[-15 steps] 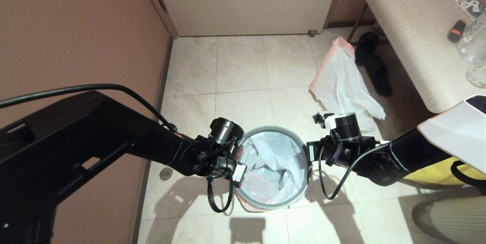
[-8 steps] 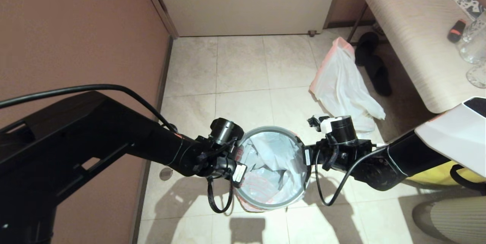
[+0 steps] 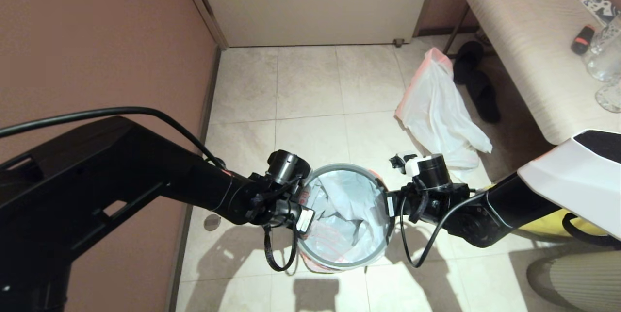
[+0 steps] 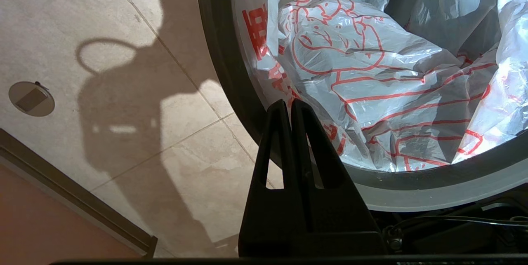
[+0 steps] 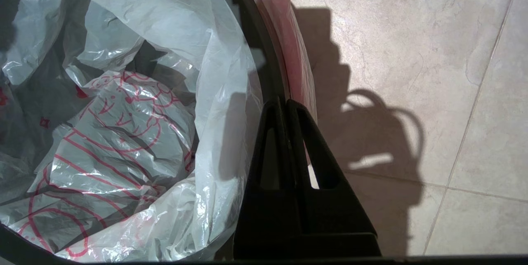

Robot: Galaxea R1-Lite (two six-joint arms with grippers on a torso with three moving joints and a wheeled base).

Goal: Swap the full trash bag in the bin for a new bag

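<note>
The bin (image 3: 339, 258) stands upright on the tiled floor at about six o'clock in the head view, its round mouth facing straight up and its grey hoop (image 3: 345, 264) circling the top; inside it the new bag (image 3: 342, 215), white with large red characters, lies crumpled against the wall with its edge turned out over the rim; the left gripper (image 4: 291, 104) sits at the bin's nine o'clock side, its jaws pressed together at the hoop with the printed plastic just past their tips, though whether any film is pinched I cannot tell; the right gripper (image 5: 285, 103) sits at the three o'clock side, jaws likewise pressed together at the rim beside the red edge of the plastic; the full trash bag (image 3: 439, 113) lies flat on the floor at about one o'clock from the bin, well apart from it, its long axis running from eleven to five o'clock with the pink-red rim at the far end, close to a pair of black slippers (image 3: 478, 84) under the desk (image 3: 529, 35).
</note>
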